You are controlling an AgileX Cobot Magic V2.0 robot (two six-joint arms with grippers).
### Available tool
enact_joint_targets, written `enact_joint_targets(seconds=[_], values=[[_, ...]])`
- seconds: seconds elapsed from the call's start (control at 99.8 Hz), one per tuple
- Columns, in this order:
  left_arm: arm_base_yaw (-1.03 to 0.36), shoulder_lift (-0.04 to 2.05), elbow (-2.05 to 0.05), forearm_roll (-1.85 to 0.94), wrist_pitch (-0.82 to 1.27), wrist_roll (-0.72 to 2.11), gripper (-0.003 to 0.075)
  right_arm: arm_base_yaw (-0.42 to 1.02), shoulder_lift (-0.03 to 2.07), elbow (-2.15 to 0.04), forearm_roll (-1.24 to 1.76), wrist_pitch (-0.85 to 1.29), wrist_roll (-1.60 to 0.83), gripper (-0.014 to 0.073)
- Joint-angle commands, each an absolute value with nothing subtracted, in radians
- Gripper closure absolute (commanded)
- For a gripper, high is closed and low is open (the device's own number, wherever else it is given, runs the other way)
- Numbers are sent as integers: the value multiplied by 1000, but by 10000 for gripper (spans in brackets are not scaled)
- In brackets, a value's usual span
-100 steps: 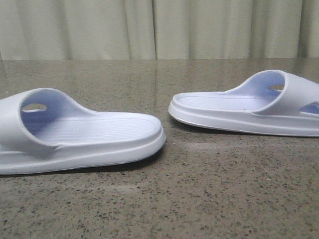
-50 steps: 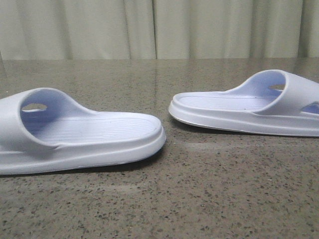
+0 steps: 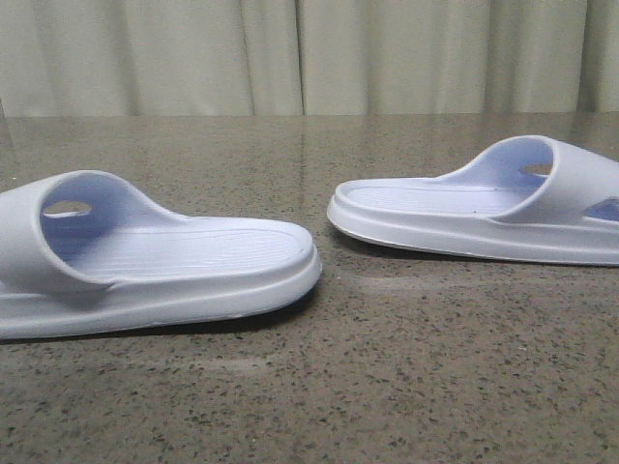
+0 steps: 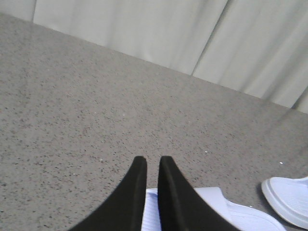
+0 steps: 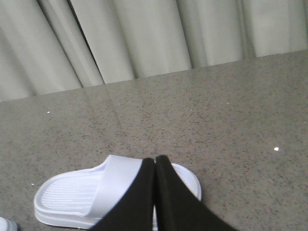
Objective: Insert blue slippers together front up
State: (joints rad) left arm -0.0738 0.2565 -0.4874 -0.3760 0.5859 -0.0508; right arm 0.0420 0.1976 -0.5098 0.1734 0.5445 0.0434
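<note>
Two pale blue-white slippers lie sole-down on the speckled table. In the front view the left slipper [image 3: 174, 256] has its strap at the left, and the right slipper [image 3: 464, 217] has its strap at the right. Their strapless ends face each other with a gap between. No gripper shows in the front view. My left gripper [image 4: 153, 161] hangs above the left slipper [image 4: 250, 216], its fingers a narrow slit apart and empty. My right gripper [image 5: 155, 160] hangs above the right slipper [image 5: 77, 192], fingertips touching and empty.
The grey speckled table [image 3: 319, 387] stretches back to a pale curtain [image 3: 309, 58]. The right slipper's end [image 4: 288, 197] shows in the left wrist view. A sliver of the left slipper [image 5: 5, 224] shows in the right wrist view.
</note>
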Motion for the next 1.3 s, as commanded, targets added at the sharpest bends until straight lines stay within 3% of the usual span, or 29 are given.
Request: enact_joint_targets(seconds=[0.0,0.18,0.341,0.481,0.581,0.661,0.711,1.292], values=[[-72,341,-584,-456,576,-60,705,42,266,-595,216,497,47,700],[-72,451,-631,-545,609,-60,704,42,344,-630,243,511,47,674],[-72,493,-631,-555,616,-47,677,42,385,-630,295,552,47,498],[-72,497,-631,-555,616,-23,521,42,386,-630,297,552,47,253],[-72,497,-631,-555,622,-23,328,42,386,-630,302,549,47,130],[-72,497,-631,-555,622,-23,207,42,386,-630,302,544,47,118],[-72,497,-631,-555,622,-23,183,42,386,-630,302,540,47,118],[-72,499,-427,-561,456,-255,182,42,386,-630,302,538,47,118]])
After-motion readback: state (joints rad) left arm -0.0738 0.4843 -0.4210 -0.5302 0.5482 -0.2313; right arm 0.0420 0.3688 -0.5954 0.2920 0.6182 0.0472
